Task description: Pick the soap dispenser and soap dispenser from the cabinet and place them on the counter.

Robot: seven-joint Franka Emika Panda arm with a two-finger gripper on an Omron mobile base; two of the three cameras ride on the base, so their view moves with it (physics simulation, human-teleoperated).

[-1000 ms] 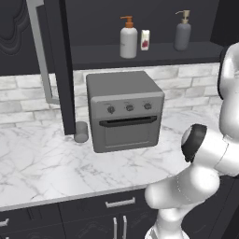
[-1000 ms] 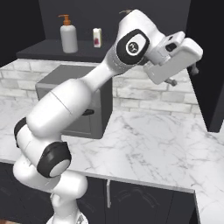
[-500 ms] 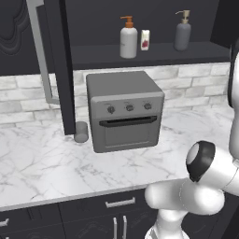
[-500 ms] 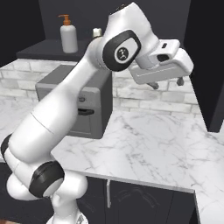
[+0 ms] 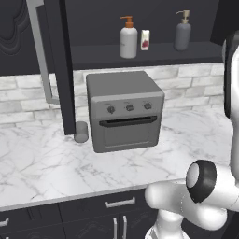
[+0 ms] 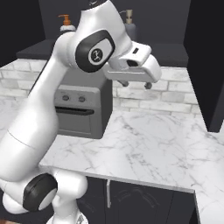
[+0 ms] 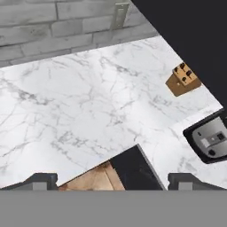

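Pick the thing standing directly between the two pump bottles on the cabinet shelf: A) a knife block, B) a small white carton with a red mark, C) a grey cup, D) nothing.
B: the small white carton stands between the white bottle and the dark grey bottle.

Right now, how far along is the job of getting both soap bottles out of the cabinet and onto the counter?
Done: the black cabinet stands open. In hand: nothing; the open gripper hangs empty over the white marble counter. Left: the white bottle with the orange pump and the dark grey bottle with the tan pump, both on the shelf.
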